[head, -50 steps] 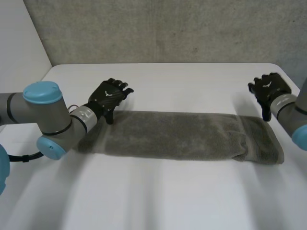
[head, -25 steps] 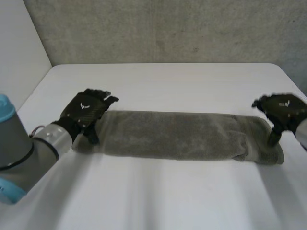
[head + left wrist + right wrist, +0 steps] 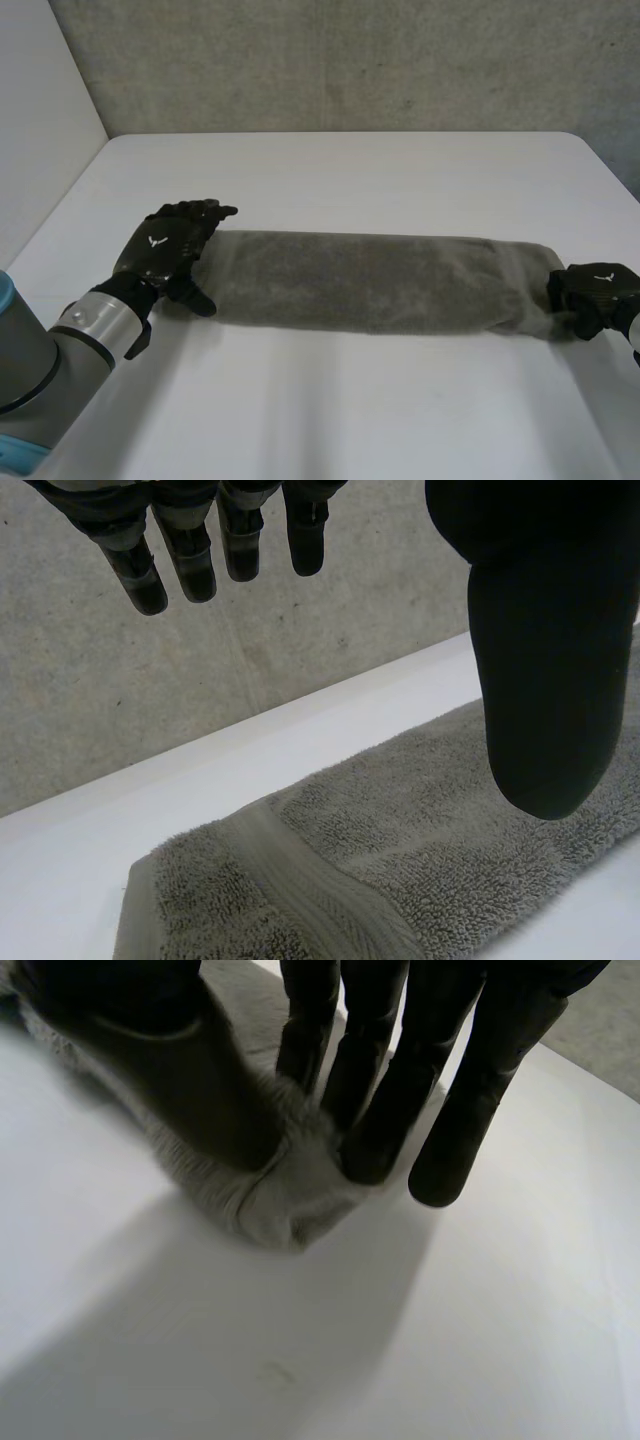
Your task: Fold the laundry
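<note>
A grey towel (image 3: 370, 280) lies folded into a long strip across the white table (image 3: 350, 170). My left hand (image 3: 165, 250) hovers at the strip's left end, open, fingers straight and thumb spread. The left wrist view has that towel end (image 3: 400, 850) beneath the thumb (image 3: 540, 680), with the fingers held above it. My right hand (image 3: 595, 295) is at the strip's right end. Seen from the right wrist, its thumb (image 3: 190, 1070) and fingers (image 3: 400, 1080) pinch the towel's end corner (image 3: 290, 1205) between them.
A concrete wall (image 3: 350, 60) rises behind the table's far edge. A white panel (image 3: 40, 120) stands at the left. Bare table surface lies in front of and behind the towel.
Both hands moved toward the near side, the left rising a little and the right going down onto the towel. The right hand went from open to pinched on the right end.
</note>
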`<control>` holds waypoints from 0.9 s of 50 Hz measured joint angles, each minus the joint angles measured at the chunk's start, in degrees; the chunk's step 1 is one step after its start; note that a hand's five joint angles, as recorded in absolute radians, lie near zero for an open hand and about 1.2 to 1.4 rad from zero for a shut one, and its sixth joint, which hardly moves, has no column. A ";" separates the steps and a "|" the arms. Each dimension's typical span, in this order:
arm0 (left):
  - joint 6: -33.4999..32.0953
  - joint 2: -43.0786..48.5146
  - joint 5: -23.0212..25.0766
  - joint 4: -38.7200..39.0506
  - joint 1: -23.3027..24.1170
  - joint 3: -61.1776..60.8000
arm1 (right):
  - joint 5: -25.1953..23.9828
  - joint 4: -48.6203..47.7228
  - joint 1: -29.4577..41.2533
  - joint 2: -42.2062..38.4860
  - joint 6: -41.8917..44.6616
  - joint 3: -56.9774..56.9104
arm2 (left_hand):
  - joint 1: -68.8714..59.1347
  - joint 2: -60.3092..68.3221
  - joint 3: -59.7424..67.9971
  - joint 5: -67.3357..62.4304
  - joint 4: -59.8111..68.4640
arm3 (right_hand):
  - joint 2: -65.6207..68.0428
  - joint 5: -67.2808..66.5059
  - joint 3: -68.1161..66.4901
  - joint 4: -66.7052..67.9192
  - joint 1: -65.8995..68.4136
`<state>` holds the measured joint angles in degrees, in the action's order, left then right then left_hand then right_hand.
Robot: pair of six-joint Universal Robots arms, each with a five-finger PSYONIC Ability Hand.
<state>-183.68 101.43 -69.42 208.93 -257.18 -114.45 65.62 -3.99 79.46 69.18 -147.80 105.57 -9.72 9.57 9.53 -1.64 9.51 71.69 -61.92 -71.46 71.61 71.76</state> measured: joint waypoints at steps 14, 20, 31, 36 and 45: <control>-0.11 -0.35 -0.01 -0.11 -0.41 -0.17 | 1.72 -0.80 -9.68 1.07 5.40 -8.43 | 0.00 0.00 0.00 0.00 0.00 | 3.15 -4.37 -5.36 5.07 3.78; -0.10 -0.68 -0.06 -0.11 -0.59 -0.24 | 4.53 2.67 -10.82 1.09 11.14 -16.30 | 0.00 0.00 0.00 0.00 0.00 | 3.15 -4.46 -5.45 5.07 3.90; -0.10 -1.03 0.06 -0.03 -0.61 -0.63 | 8.12 6.42 16.26 2.23 7.30 -26.36 | 0.00 -0.01 -0.01 0.00 0.00 | 3.64 -4.47 -5.97 5.07 4.04; -0.10 -1.07 0.14 0.36 -0.60 -0.96 | 9.85 4.57 32.77 0.02 6.52 -27.09 | 0.00 -0.03 0.00 0.00 0.00 | 3.64 -4.47 -6.02 5.07 4.06; -0.20 -1.05 0.19 0.88 -0.27 -1.21 | 15.64 0.67 53.14 -13.13 10.11 -26.94 | 0.00 -0.06 0.00 0.00 -0.01 | -13.99 12.79 12.62 -13.03 -13.45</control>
<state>-183.88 100.39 -69.22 209.81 -257.45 -115.66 81.26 -3.32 132.60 56.04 -137.69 78.64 -9.72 9.51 9.52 -1.64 9.50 57.69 -49.13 -58.84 58.57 58.31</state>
